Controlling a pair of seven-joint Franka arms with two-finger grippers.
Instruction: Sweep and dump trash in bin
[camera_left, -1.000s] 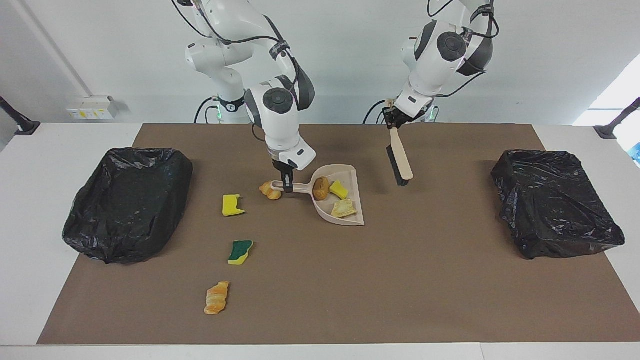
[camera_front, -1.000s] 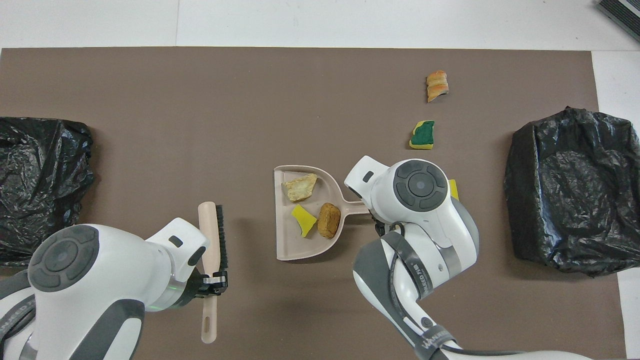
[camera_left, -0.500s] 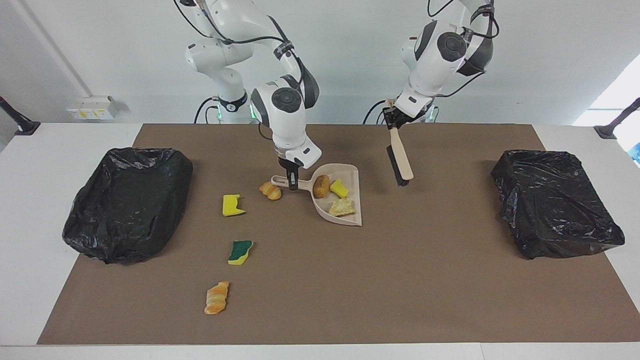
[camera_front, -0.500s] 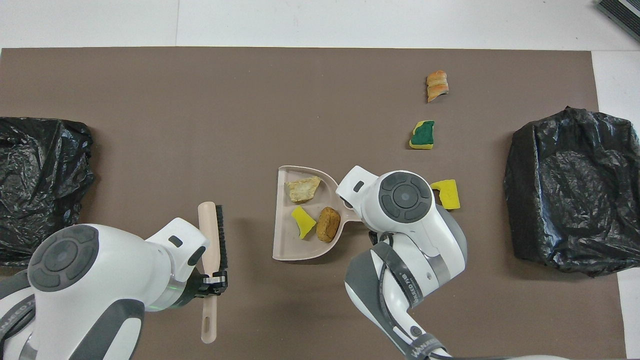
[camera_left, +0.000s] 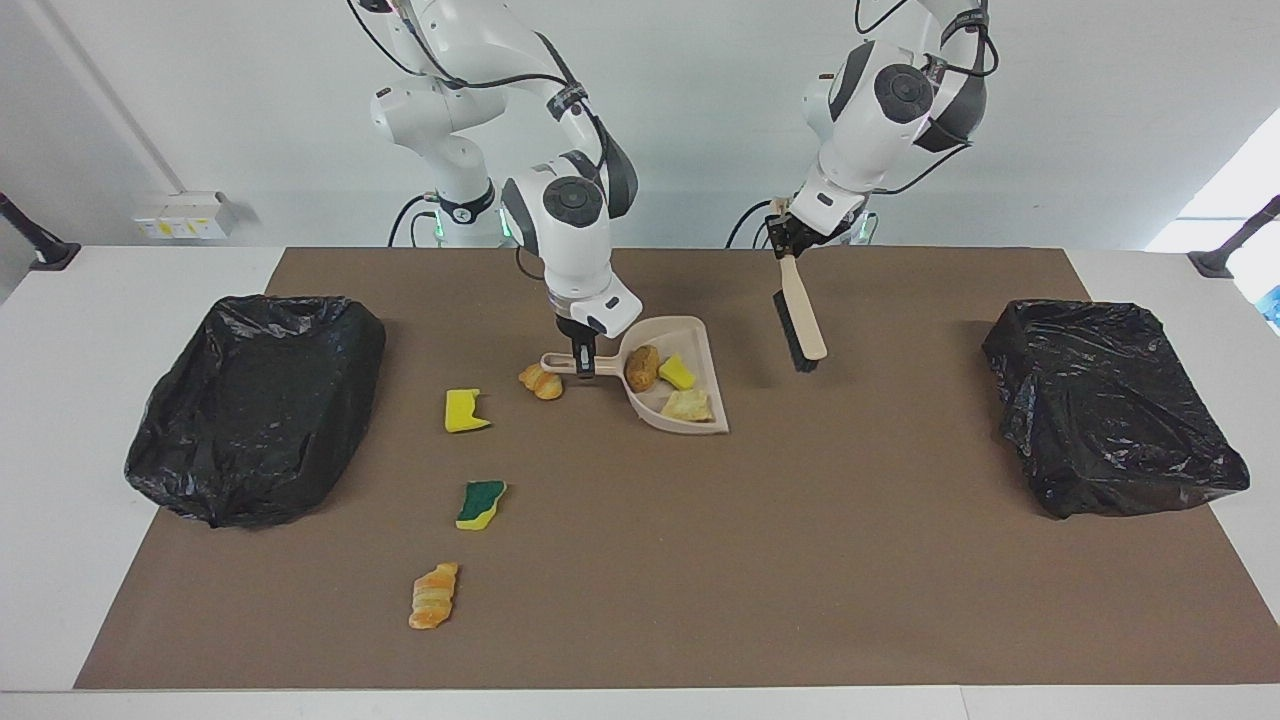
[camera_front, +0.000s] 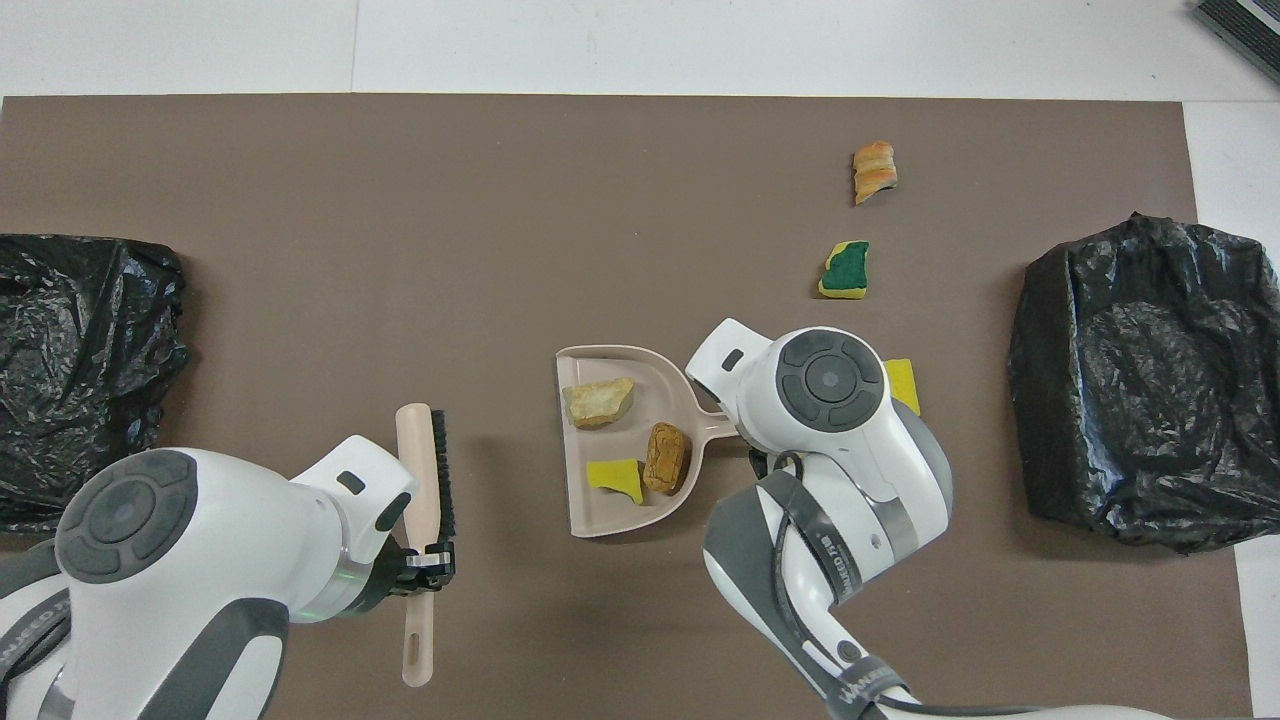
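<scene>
Beige plastic dustpan (camera_left: 690, 385) cradles spongy, crusty trash (camera_left: 643, 368) chunks

You are looking at seven pieces of trash. Three are lying in the dustpan (camera_left: 705, 345): a brown bread roll (camera_left: 642, 368), a yellow sponge chunk (camera_left: 677, 372) and a pale flaky pastry piece (camera_left: 688, 405). Four are lying on the brown mat (camera_left: 800, 560) toward the right arm's end: a small croissant piece (camera_left: 541, 381) beside the dustpan's handle, a notched yellow sponge (camera_left: 464, 410), a green-topped sponge (camera_left: 481, 503) and an orange croissant (camera_left: 433, 595), each farther from the robots.
</scene>
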